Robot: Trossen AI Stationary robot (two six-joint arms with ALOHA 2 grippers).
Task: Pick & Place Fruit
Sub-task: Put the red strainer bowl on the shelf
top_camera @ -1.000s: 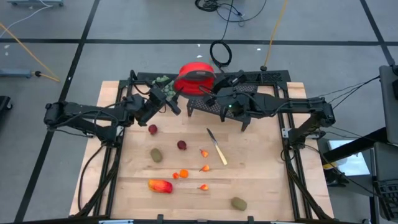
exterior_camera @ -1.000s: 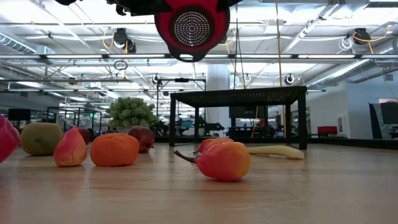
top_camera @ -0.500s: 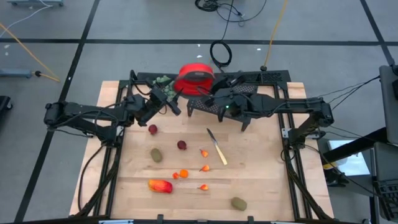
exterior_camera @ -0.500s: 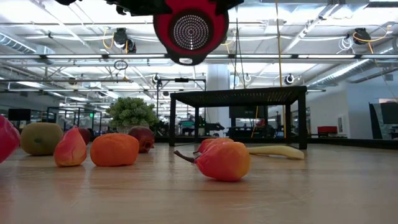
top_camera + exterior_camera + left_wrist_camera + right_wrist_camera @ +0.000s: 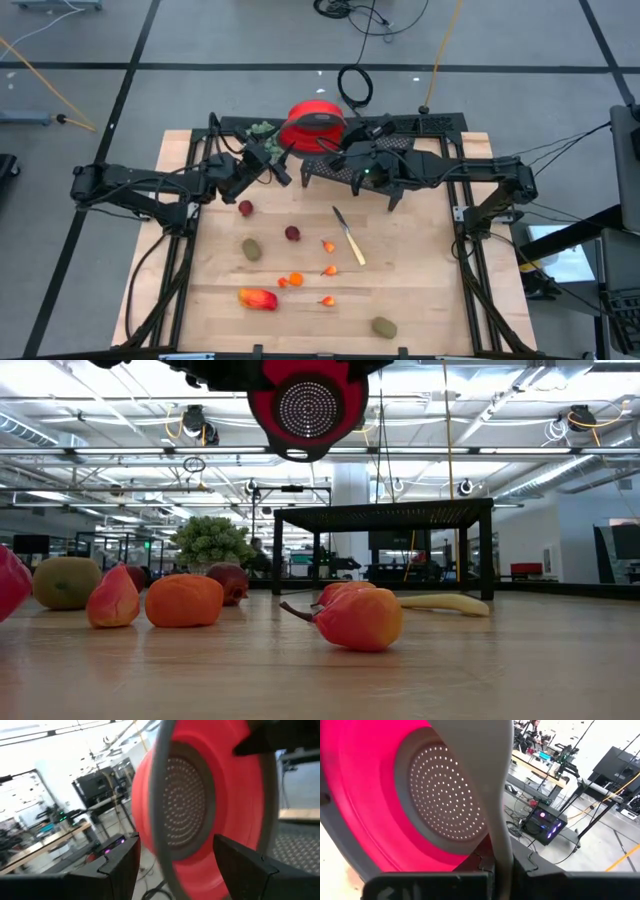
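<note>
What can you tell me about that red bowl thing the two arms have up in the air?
The red colander looks like plastic, with a grey rim and a round grey base full of small holes. It hangs tipped on its side above the table's far edge, touching no fruit. The right gripper is shut on its rim, and the left gripper straddles the opposite rim with its fingers apart.
</note>
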